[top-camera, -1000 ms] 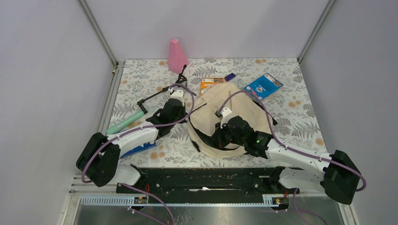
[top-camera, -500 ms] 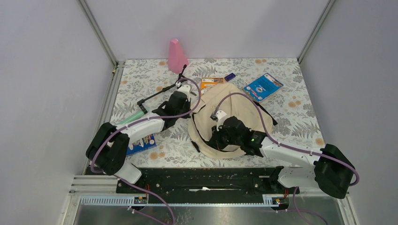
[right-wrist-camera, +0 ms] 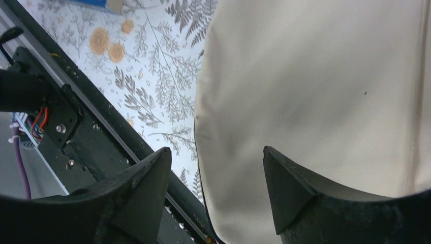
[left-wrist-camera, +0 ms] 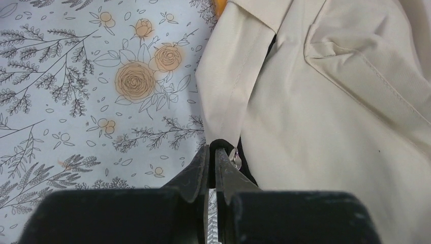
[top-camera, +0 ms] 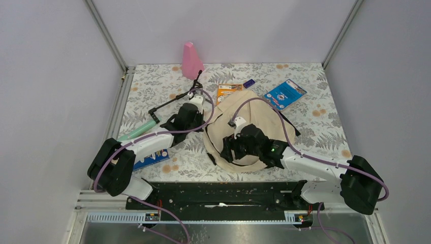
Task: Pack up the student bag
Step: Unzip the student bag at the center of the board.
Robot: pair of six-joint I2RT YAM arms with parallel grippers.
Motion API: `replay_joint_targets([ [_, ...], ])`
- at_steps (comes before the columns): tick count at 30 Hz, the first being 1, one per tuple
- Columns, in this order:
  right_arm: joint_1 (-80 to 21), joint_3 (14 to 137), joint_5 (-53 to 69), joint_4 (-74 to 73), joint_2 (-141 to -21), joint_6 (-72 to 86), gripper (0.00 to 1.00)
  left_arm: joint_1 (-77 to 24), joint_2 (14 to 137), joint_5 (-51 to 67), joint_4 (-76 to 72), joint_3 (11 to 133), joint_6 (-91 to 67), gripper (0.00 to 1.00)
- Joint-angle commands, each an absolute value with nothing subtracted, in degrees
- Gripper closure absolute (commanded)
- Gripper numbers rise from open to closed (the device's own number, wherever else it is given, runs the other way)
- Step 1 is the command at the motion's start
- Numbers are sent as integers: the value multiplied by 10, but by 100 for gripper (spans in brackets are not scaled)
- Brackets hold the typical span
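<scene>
The student bag [top-camera: 256, 119] is a cream fabric backpack with black trim, lying flat in the middle of the table. My left gripper [top-camera: 202, 108] is at its left edge. In the left wrist view the left gripper [left-wrist-camera: 212, 150] is shut on a black zipper-pull loop [left-wrist-camera: 223, 146] with a small silver ring [left-wrist-camera: 235, 158], next to the bag's cream panel [left-wrist-camera: 330, 101]. My right gripper [top-camera: 227, 151] hovers over the bag's near left edge. Up close the right gripper [right-wrist-camera: 216, 155] is open, with only cream bag fabric [right-wrist-camera: 315, 76] below the gap.
A pink bottle [top-camera: 192, 61] stands at the back. An orange booklet [top-camera: 226, 90], a small purple item [top-camera: 249, 83] and a blue booklet [top-camera: 284, 93] lie behind the bag. A green tube [top-camera: 134, 133], a blue packet [top-camera: 152, 160] and a black stand [top-camera: 175, 99] are at left. The black base rail [right-wrist-camera: 76, 117] runs close by.
The right gripper has stayed over the bag's near edge and its jaws have come open. The left arm is still at the bag's left edge.
</scene>
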State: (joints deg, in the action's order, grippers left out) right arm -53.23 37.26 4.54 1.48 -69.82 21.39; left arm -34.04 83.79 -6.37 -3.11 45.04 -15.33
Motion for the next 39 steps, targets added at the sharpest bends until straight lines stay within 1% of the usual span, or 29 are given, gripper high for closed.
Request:
replay_joint_targets([
  [1, -529, 422, 22, 14, -693, 204, 24, -337, 801, -67, -57, 438, -150, 100],
  [2, -529, 425, 24, 14, -696, 203, 24, -337, 795, -79, -49, 435, -157, 99],
  [5, -528, 436, 22, 14, -702, 199, 21, -337, 765, -125, -31, 419, -183, 77],
  [6, -527, 439, 21, 13, -706, 197, 21, -337, 753, -138, -24, 414, -191, 65],
  [7, -527, 442, 19, 13, -710, 196, 21, -337, 740, -149, -17, 408, -198, 52],
  [8, -525, 446, 18, 12, -714, 193, 21, -337, 725, -161, -9, 402, -207, 44],
  [9, -523, 450, 16, 13, -722, 188, 21, -337, 711, -171, -3, 396, -215, 37],
  [11, -516, 460, 15, 13, -739, 178, 21, -337, 681, -188, 10, 383, -234, 30],
  [13, -505, 475, 23, 13, -761, 168, 21, -337, 651, -203, 23, 368, -256, 26],
  [17, -483, 520, 51, 13, -811, 159, 22, -337, 596, -193, 29, 328, -308, 21],
  [21, -465, 582, 72, 9, -877, 166, 25, -337, 567, -145, 6, 286, -364, 20],
  [25, -463, 659, 43, -46, -943, 227, 32, -337, 551, -112, -41, 239, -416, 20],
  [28, -463, 697, 47, -56, -984, 283, 36, -337, 547, -83, -92, 210, -439, 20],
  [32, -463, 722, 47, -50, -1025, 319, 39, -337, 558, -33, -159, 190, -443, 23],
  [39, -462, 769, 35, -38, -1091, 322, 42, -337, 618, 37, -263, 183, -469, 29],
])
